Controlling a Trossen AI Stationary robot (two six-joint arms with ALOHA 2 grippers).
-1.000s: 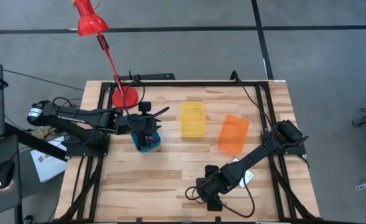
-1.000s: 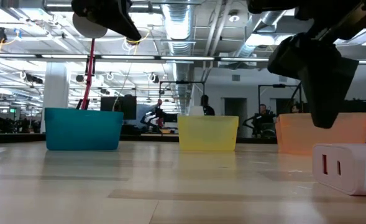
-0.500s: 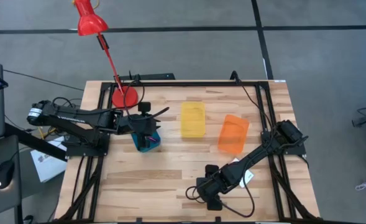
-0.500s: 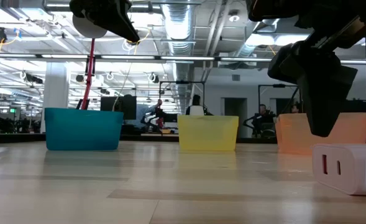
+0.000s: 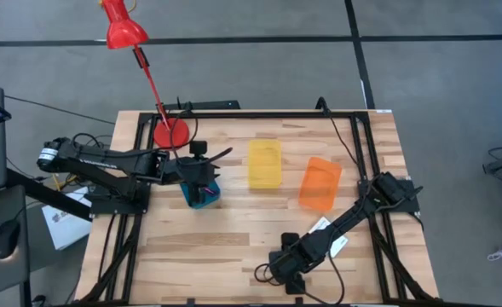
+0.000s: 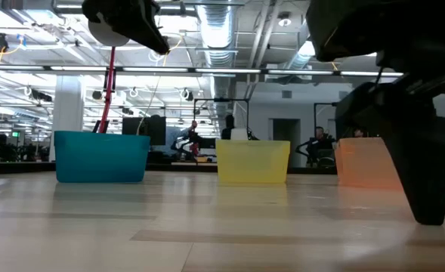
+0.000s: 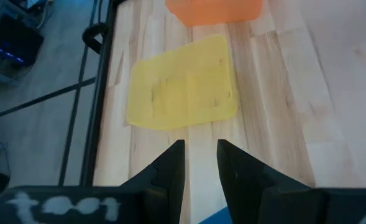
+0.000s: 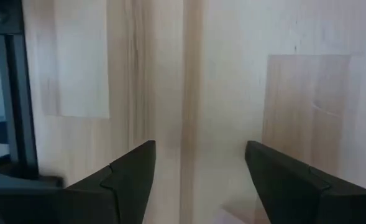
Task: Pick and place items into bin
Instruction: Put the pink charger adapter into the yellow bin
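My left gripper [image 5: 201,181] hangs over the teal bin [image 5: 204,198], its fingers a narrow gap apart [image 7: 201,152] with nothing between them. A thin reddish streak [image 5: 201,203] lies inside that bin. My right gripper [image 5: 278,275] is partly open [image 8: 198,165] low over bare wood near the table's near edge. The white block-like item [image 5: 339,244] lies flat on the table, partly under my right arm. In the low view my right gripper [image 6: 426,189] hides it. The pale pink cube is partly in view.
A yellow bin [image 5: 265,164] and an orange bin [image 5: 320,183] stand in the table's middle, right of the teal one [image 6: 101,156]. A red desk lamp [image 5: 170,132] stands at the far left corner. A black frame [image 5: 366,170] rims the table. People move in the room behind.
My right gripper has moved down toward the table top, near the white item. In the low view it has come closer and now covers that item.
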